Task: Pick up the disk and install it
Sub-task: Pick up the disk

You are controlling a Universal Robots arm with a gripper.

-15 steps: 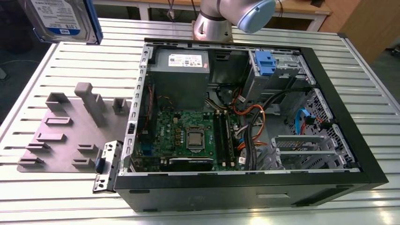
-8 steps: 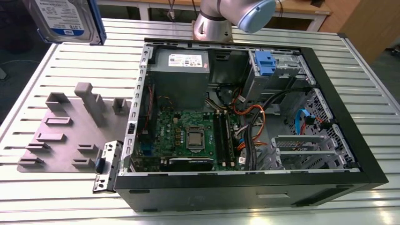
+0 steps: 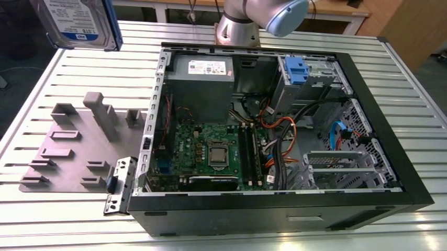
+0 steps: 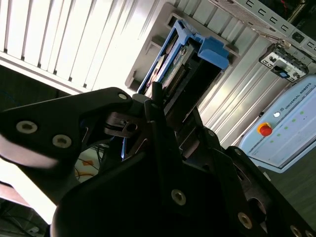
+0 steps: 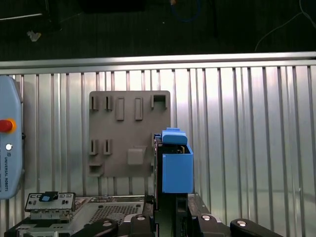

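The disk (image 3: 75, 22), silver-bodied with a white-and-blue label and a blue bracket (image 5: 177, 170) round its edges, is held in the air clear of the desk (image 3: 412, 104). In the exterior view it sits in the upper corner on the exterior view's left, well apart from the open computer case (image 3: 279, 130). In both wrist views it stands edge-on between the jaws of the gripper (image 5: 170, 200), which pinch its two flat faces. In the first wrist view, a grey slotted plate (image 5: 126, 133) and the ribbed metal desk lie behind the disk. The same plate lies flat on the desk just beside the case, on the exterior view's left. Inside the case are a grey box bearing a white sticker (image 3: 202, 70), a green circuit board (image 3: 209, 149) and a drive bay with a blue latch (image 3: 297, 70). The base of the arm (image 3: 241, 26) stands behind the case. A pale control pendant with a red button (image 5: 7, 148) lies on the desk.
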